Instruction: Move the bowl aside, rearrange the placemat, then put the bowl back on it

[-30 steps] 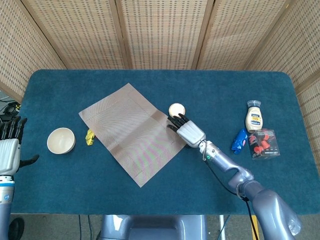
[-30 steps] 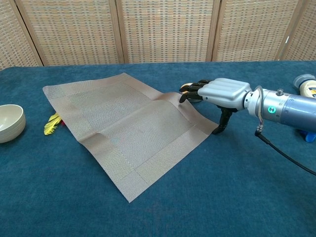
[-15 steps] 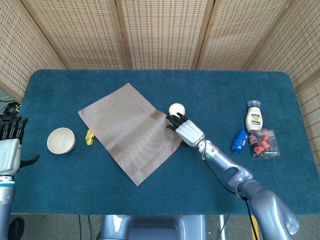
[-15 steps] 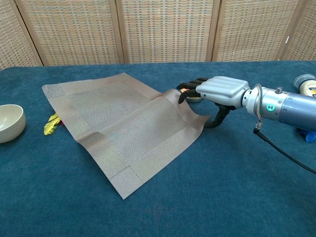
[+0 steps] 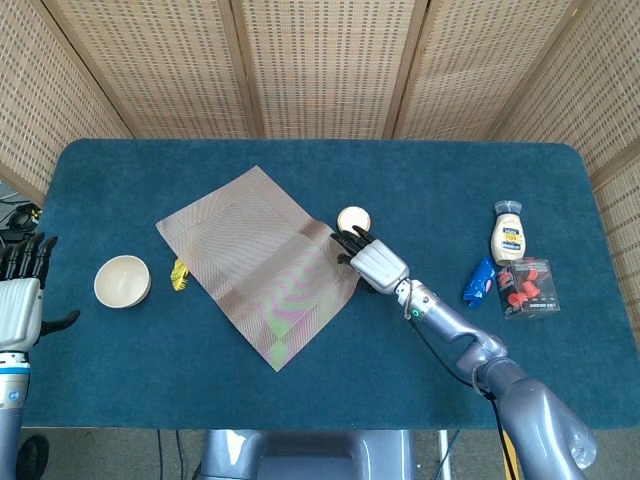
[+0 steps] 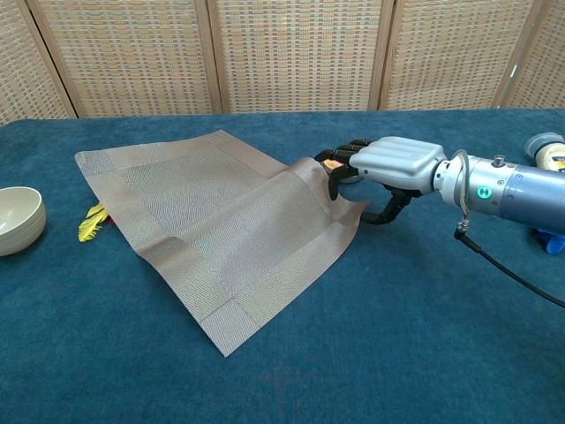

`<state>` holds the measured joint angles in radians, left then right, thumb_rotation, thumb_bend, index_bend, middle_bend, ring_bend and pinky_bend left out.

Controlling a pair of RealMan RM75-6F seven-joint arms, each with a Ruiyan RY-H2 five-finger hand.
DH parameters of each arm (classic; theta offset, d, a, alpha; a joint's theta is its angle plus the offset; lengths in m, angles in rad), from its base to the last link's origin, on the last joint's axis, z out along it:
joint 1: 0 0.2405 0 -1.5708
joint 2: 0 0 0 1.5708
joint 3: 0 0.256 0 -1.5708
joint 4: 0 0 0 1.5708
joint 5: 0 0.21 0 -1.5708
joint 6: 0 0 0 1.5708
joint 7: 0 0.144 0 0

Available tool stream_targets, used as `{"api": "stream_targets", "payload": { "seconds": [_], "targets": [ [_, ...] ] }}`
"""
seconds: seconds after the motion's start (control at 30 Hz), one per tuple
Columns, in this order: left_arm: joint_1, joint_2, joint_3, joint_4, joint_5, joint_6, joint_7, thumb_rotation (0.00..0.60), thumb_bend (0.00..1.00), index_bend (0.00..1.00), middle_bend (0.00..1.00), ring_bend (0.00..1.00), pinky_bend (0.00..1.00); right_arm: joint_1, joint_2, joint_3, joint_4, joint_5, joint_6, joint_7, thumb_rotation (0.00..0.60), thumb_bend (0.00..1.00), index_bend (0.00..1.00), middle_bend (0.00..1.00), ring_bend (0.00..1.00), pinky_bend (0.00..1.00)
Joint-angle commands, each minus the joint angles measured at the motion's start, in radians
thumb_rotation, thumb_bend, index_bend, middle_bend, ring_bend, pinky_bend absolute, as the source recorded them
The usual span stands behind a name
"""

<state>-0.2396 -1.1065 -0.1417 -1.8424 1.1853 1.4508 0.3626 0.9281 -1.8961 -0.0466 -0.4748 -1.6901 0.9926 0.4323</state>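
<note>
While the blue table [image 5: 300, 400] carries a woven placemat [image 5: 255, 265] lying askew near its middle, the right hand [image 6: 388, 163] closes on the mat's raised right edge. Off the left edge, the left hand [image 5: 18, 300] hangs with fingers spread. The bowl [image 5: 122, 281] sits near the table's left edge, off the mat.

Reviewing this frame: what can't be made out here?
- Right hand fingertips: hidden by the raised placemat corner, chest view.
- Small round container: contents too small, head view; mostly hidden by the hand, chest view.
- Left hand: cut by the edge, head view.
</note>
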Motion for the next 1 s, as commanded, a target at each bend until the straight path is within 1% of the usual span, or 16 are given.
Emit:
{"api": "stream_targets", "payload": {
  "seconds": [0.03, 0.27, 0.47, 0.8, 1.0],
  "targets": [
    [0.000, 0.000, 0.000, 0.000, 0.001, -0.002, 0.001, 0.600, 0.00, 0.00, 0.00, 0.00, 0.00, -0.001, -0.001, -0.003, 0.006, 0.000, 0.004, 0.001, 0.600, 0.54, 0.41, 0.00, 0.00, 0.10],
    [0.002, 0.001, -0.001, -0.003, 0.004, -0.005, 0.003, 0.600, 0.00, 0.00, 0.00, 0.00, 0.00, -0.003, -0.008, -0.006, 0.021, 0.004, 0.009, 0.013, 0.600, 0.57, 0.54, 0.00, 0.00, 0.07],
    [0.002, 0.001, -0.001, -0.004, 0.005, -0.008, 0.005, 0.600, 0.00, 0.00, 0.00, 0.00, 0.00, -0.005, -0.014, -0.012, 0.031, 0.002, 0.020, 0.023, 0.600, 0.57, 0.65, 0.02, 0.00, 0.06],
    [0.003, -0.001, 0.000, -0.004, 0.011, -0.009, 0.009, 0.600, 0.00, 0.00, 0.00, 0.00, 0.00, -0.010, -0.012, -0.011, 0.031, 0.005, 0.047, 0.035, 0.600, 0.58, 0.69, 0.03, 0.00, 0.04],
    [0.004, 0.000, 0.000, -0.005, 0.013, -0.012, 0.004, 0.600, 0.00, 0.00, 0.00, 0.00, 0.00, -0.030, 0.023, -0.029, -0.003, -0.015, 0.109, 0.041, 0.600, 0.58, 0.72, 0.03, 0.00, 0.00]
  ]
}}
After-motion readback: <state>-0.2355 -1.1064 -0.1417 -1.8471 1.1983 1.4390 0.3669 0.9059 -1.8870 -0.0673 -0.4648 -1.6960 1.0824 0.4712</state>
